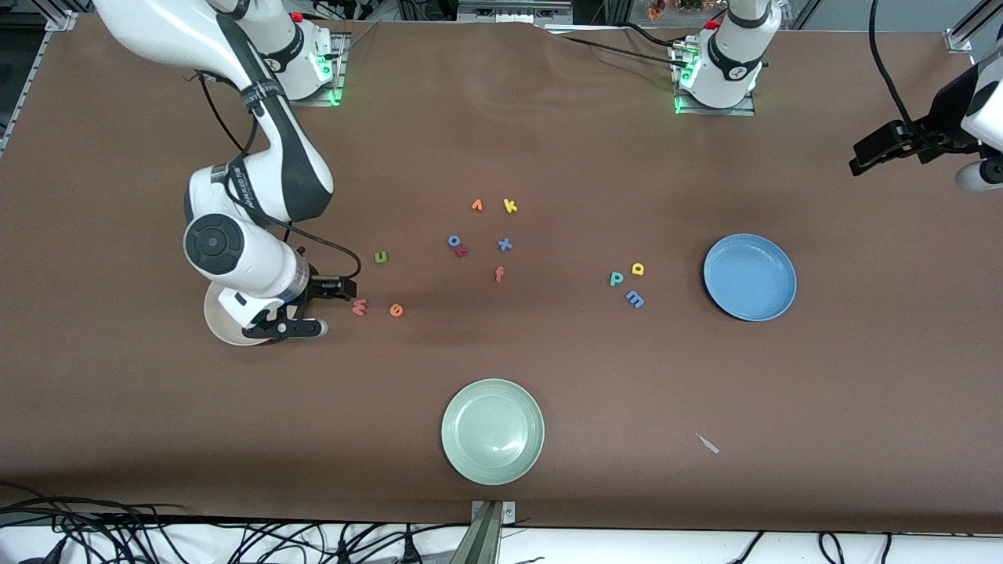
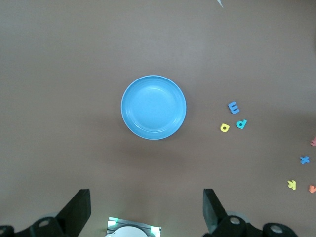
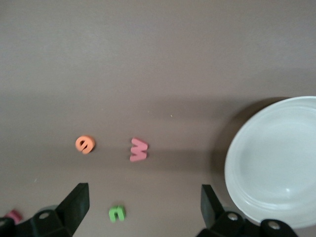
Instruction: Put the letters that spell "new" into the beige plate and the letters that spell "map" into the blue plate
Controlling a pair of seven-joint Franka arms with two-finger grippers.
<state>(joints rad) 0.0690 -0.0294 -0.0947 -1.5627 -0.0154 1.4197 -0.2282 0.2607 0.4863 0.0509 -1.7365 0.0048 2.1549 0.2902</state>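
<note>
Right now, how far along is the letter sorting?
Nothing is placed yet. The blue plate and beige plate hold no letters. The n, e and w lie beside the beige plate; the m, a and p beside the blue one. Both grippers are open and hold nothing: right gripper near the w, left gripper waiting.

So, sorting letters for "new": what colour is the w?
Salmon-red; the w shows best in the right wrist view.

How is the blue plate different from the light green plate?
The blue plate is medium blue; the green plate is pale green. The blue plate sits toward the left arm's end of the table, with small letters beside it; the green plate lies nearer the front camera, with no letters close by. Both are round, shallow, empty and look about the same size.
</note>
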